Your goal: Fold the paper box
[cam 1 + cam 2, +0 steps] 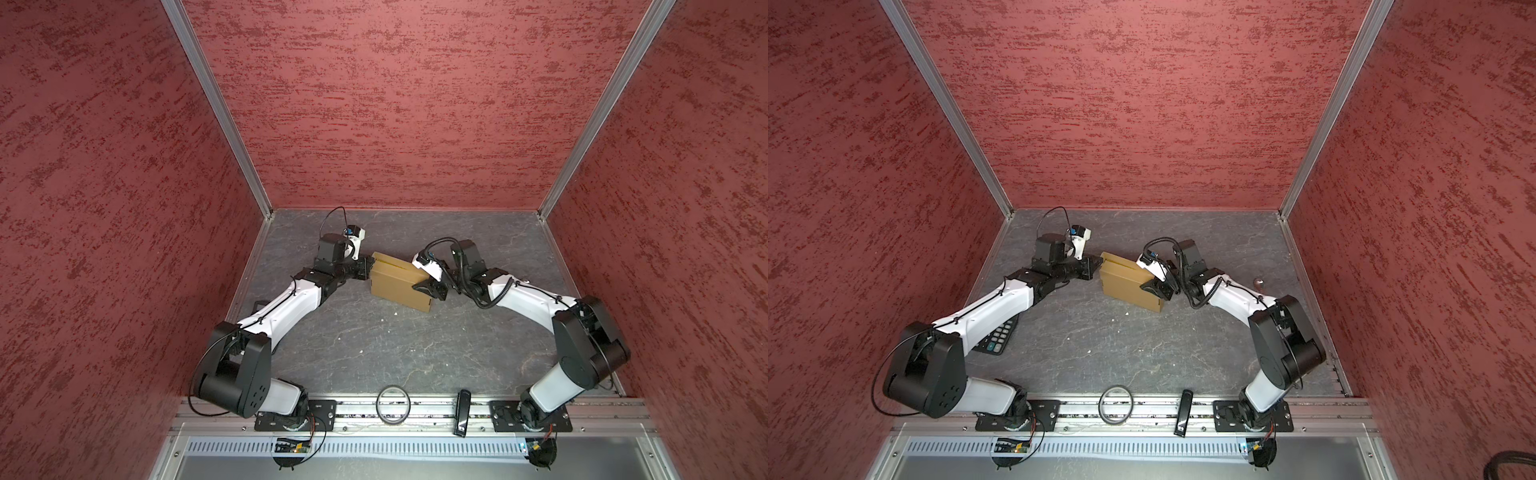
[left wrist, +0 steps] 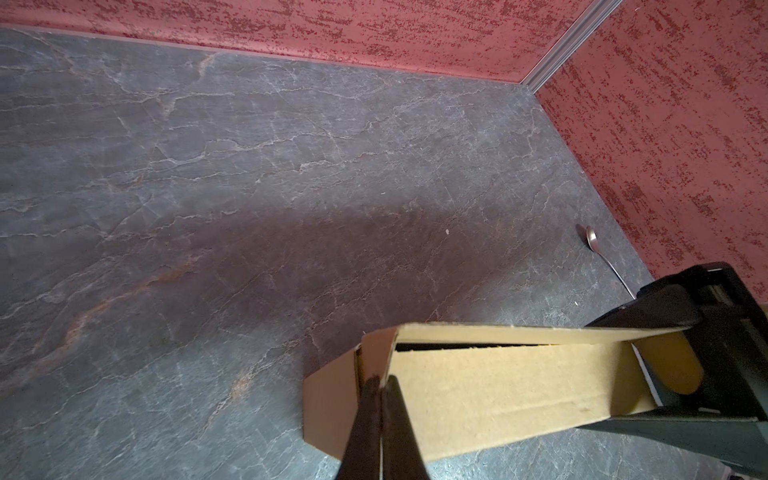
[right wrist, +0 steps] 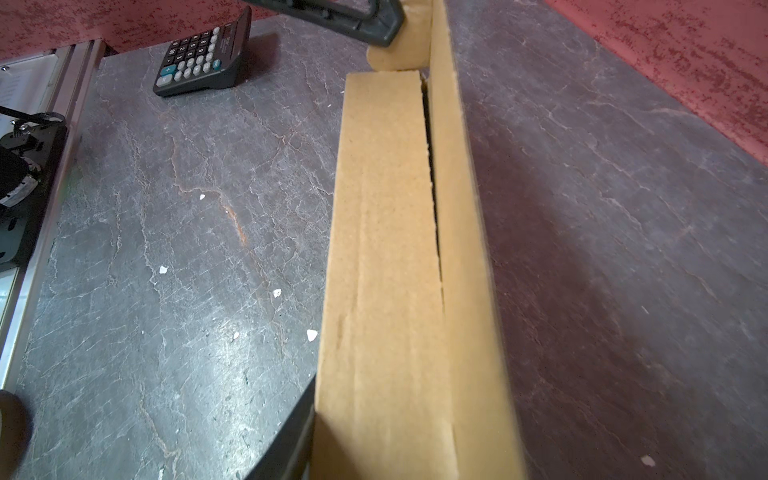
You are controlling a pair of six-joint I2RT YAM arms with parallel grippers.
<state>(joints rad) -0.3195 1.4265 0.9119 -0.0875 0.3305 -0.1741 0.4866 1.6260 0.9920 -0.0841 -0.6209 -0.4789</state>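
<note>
Tan corrugated paper box sits mid-rear on the grey marbled tabletop, lid slit ajar; left gripper pressed together at its left end, cardboard between them hard to tell; right gripper clamps its right end, one finger hidden behind it.

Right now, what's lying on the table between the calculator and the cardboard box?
Only bare grey tabletop with a few small white scraps; the right wrist view shows it between the calculator and the cardboard box.
</note>
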